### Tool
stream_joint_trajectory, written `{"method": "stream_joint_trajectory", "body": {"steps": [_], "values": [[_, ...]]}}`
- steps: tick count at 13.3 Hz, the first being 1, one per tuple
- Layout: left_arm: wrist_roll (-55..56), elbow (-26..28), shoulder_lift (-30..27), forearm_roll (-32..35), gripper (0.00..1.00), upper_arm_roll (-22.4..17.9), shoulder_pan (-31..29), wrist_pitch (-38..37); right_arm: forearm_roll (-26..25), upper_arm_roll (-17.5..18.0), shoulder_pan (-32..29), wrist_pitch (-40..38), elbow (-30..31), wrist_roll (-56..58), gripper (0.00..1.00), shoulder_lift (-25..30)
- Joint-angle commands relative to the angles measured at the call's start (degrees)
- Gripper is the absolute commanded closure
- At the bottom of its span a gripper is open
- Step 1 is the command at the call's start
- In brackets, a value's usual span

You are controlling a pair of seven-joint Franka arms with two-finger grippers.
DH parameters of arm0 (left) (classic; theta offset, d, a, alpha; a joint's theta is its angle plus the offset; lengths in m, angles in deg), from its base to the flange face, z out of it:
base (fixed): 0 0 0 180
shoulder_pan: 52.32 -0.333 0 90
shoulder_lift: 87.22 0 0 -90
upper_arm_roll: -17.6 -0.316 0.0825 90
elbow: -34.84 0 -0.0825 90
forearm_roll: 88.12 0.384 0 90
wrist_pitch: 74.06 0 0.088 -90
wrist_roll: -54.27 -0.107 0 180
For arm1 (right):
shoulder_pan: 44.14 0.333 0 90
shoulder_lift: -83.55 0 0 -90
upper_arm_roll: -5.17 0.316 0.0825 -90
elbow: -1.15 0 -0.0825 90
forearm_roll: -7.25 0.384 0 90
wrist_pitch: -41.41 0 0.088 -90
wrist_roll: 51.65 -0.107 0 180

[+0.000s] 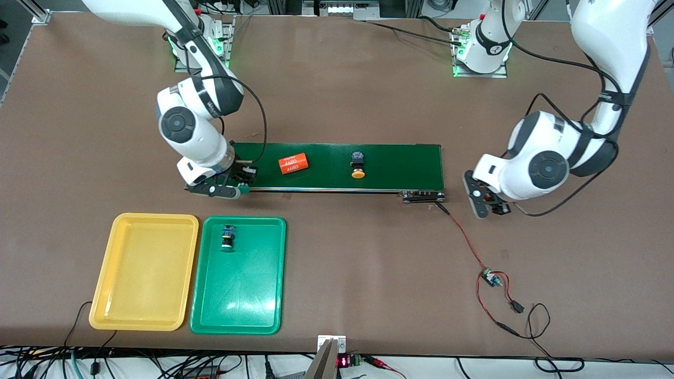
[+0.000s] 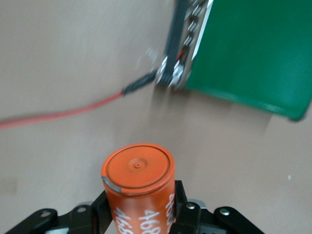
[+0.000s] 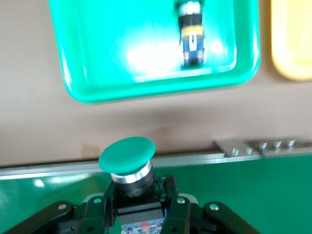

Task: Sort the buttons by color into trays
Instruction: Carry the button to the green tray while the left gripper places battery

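My right gripper (image 1: 231,184) (image 3: 138,195) is at the right arm's end of the conveyor belt (image 1: 337,166), shut on a green-capped button (image 3: 127,156) just above the belt. A second green-capped button (image 1: 227,238) (image 3: 191,34) lies in the green tray (image 1: 239,295) (image 3: 146,83). The yellow tray (image 1: 145,271) (image 3: 292,44) beside it is empty. One yellow-capped button (image 1: 358,164) lies on the belt; the other is out of view. My left gripper (image 1: 489,202) (image 2: 139,204) is over the table off the belt's other end, shut on an orange "4680" cylinder (image 2: 139,185).
Another orange "4680" cylinder (image 1: 293,163) lies on the belt between my right gripper and the yellow-capped button. A red wire (image 1: 463,237) (image 2: 58,114) runs from the belt's end to a small controller (image 1: 491,278). Cables lie along the table edge nearest the front camera.
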Motion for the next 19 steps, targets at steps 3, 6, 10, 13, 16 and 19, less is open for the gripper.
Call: {"method": "stream_joint_trajectory", "body": {"steps": [3, 6, 10, 13, 16, 19], "values": [[10.3, -1.7, 1.3, 0.5, 0.79, 3.9, 7.2, -1.0, -0.3, -4.4, 0.3, -0.9, -10.8, 7.0, 0.8, -7.1], [11.2, -1.7, 3.1, 1.0, 0.79, 4.0, 10.7, 0.1, -0.4, -7.0, 3.8, 3.5, -16.9, 6.8, 0.8, -14.0], [11.6, -1.5, 5.1, 1.1, 0.77, 6.0, 12.6, 0.5, -0.5, -9.8, 7.4, 9.3, -19.7, 6.6, 0.8, -20.2], [10.7, -1.0, 6.1, 2.4, 0.01, 6.0, 12.6, 3.1, -0.5, -12.0, 8.7, 13.0, -20.9, 6.8, 0.8, -23.1], [11.1, -1.7, 4.5, 2.3, 0.0, 6.1, 12.3, 2.6, -0.8, -12.8, 8.7, 15.1, -21.6, 6.8, 0.79, -24.7], [11.4, -1.9, 1.0, 1.4, 0.0, 5.5, 10.7, 1.2, -1.1, -13.2, 8.8, 15.1, -21.6, 6.4, 0.14, -25.3]]}}
